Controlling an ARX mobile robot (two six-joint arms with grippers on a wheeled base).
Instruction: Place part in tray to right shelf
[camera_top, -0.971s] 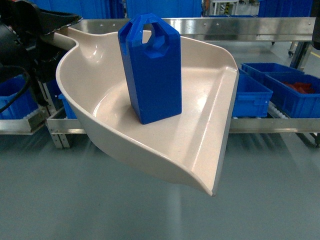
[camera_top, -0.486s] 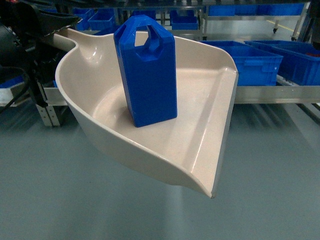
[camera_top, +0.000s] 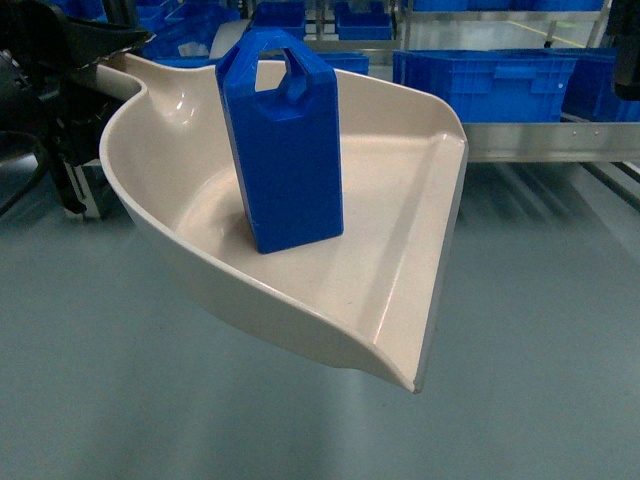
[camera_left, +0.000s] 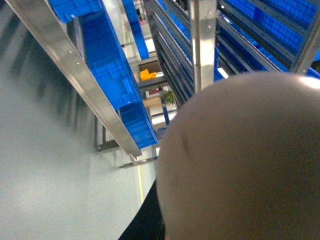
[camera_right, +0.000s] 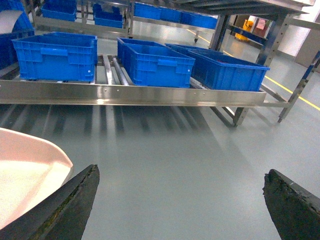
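Your left tool (camera_top: 95, 60) sits at the far left of the head view, a dark mass around the handle of the tray (camera_top: 400, 250); its fingers are hidden, so you cannot tell from the pictures how they stand, though the tray hangs above the floor (camera_top: 540, 400) with only that handle end reaching the tool. The lower right of the left wrist view is filled by the tray's shadowed rounded back (camera_left: 240, 160). Your right tool (camera_right: 180, 200) is spread wide and holds nothing; its two dark fingertips (camera_right: 65, 207) frame bare grey floor, with a corner of the tray just to their left. The part (camera_top: 282, 140) stands upright in the tray, toward its far left, near the handle, its looped top uppermost. The tray's straight front lip points to the near right. Beyond the tray, on the far right, the right shelf (camera_right: 130, 94) shows a shiny steel front rail, and blue crates (camera_right: 155, 65) sit side by side on it.
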